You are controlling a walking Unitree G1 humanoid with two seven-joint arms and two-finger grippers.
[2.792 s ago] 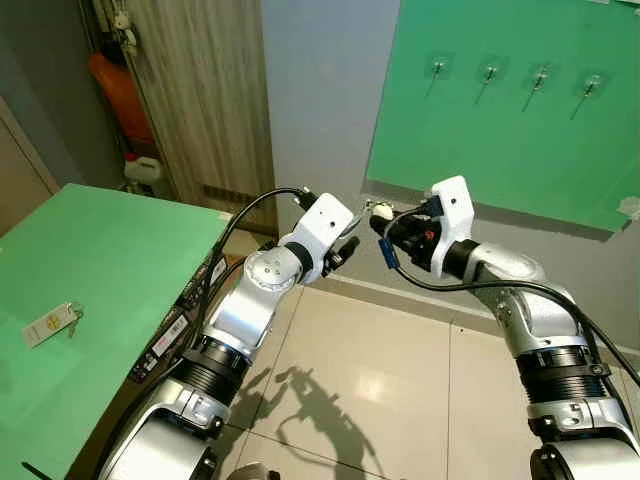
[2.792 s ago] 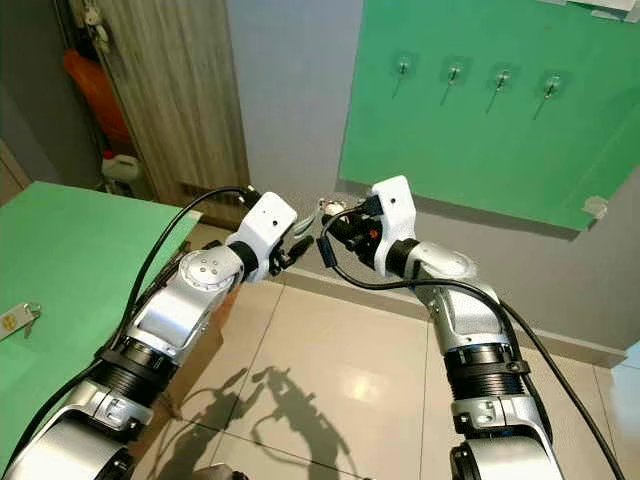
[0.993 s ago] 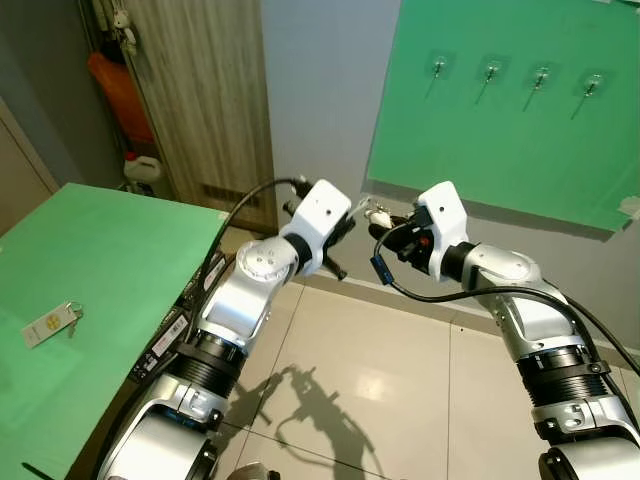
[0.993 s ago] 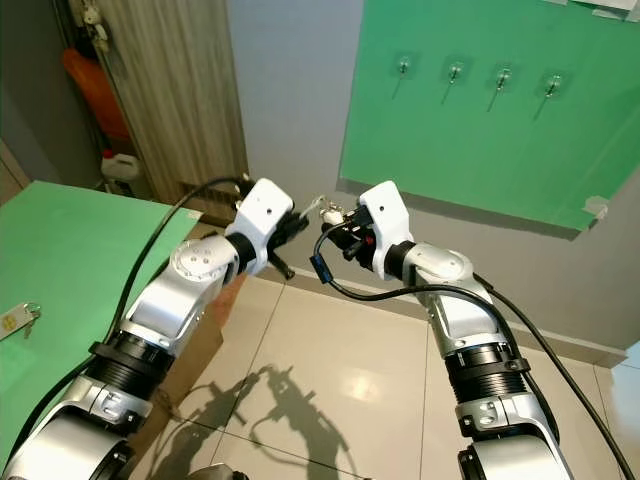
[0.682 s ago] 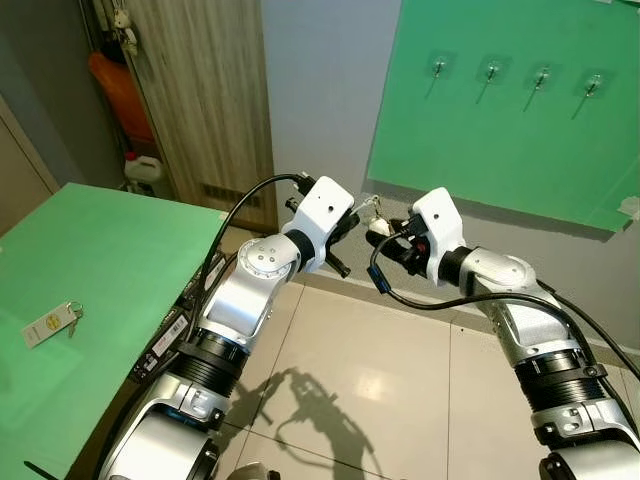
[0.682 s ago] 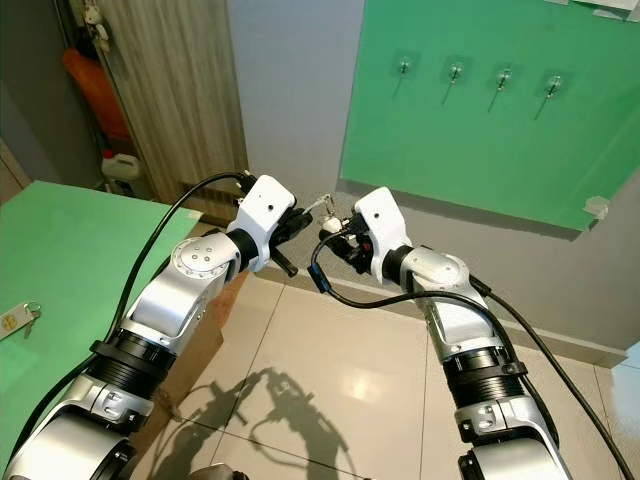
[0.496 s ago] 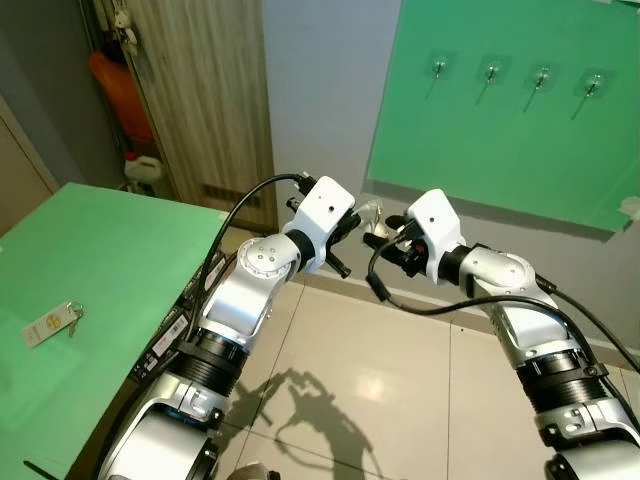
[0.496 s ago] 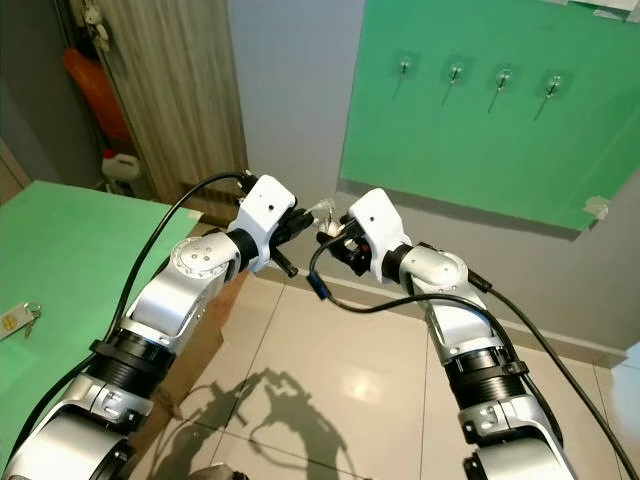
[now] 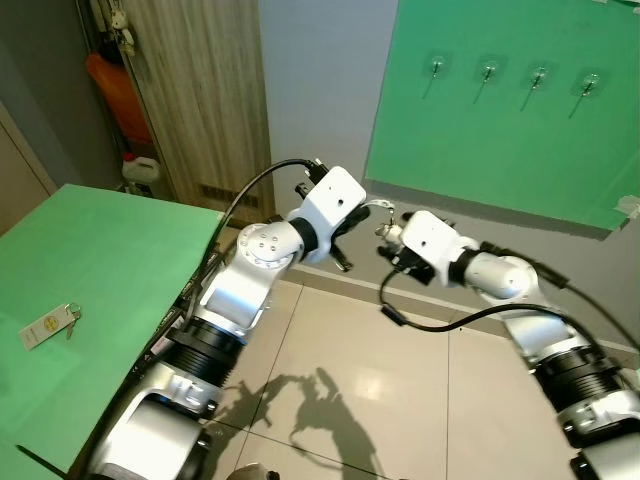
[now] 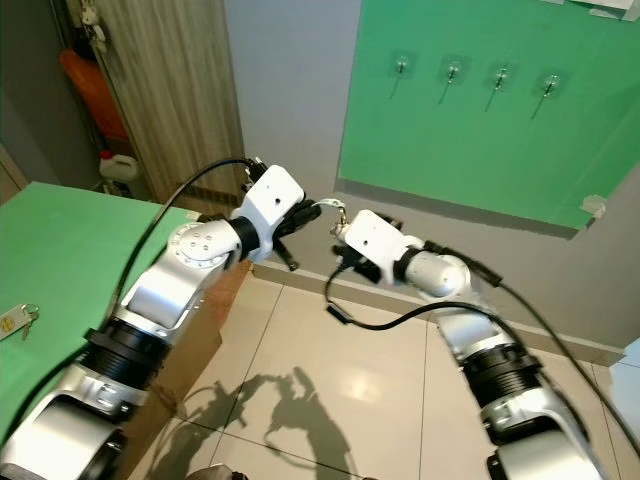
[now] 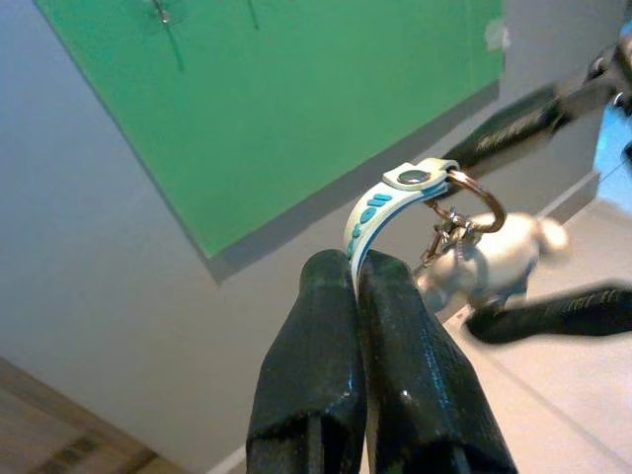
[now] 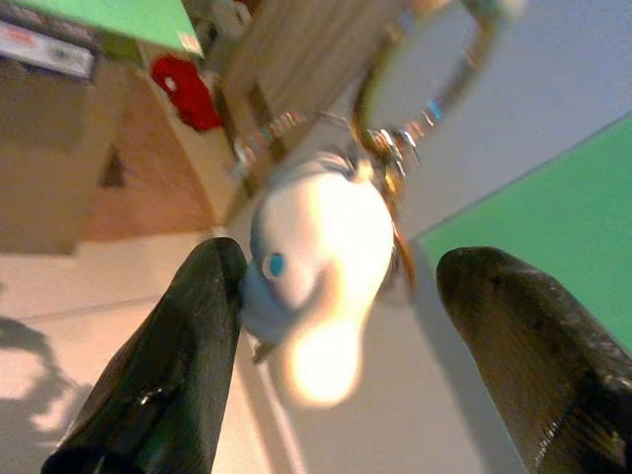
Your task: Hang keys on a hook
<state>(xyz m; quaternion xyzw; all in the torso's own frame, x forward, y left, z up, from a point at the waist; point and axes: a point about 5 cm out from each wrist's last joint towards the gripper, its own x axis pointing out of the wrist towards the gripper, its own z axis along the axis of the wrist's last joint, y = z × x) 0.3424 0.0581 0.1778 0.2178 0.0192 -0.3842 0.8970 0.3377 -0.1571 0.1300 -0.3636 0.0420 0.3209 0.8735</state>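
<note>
Left gripper (image 11: 357,272) pinches the strap (image 11: 380,207), dangling your keys (image 11: 489,259) mid-air below the hooks (image 9: 486,73); right gripper (image 12: 326,286) spreads wide around the charm, ready to take over.

The white rounded charm (image 12: 321,262) on the keyring is blurred in the right wrist view, but its rounded head and blue eye can be made out. The small white tag (image 9: 46,326) on the green table (image 9: 110,250) is too small to be read

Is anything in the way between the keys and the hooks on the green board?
Nothing visible is. The left gripper pinches the keychain strap, and open air lies between it and the four hooks on the green board.
</note>
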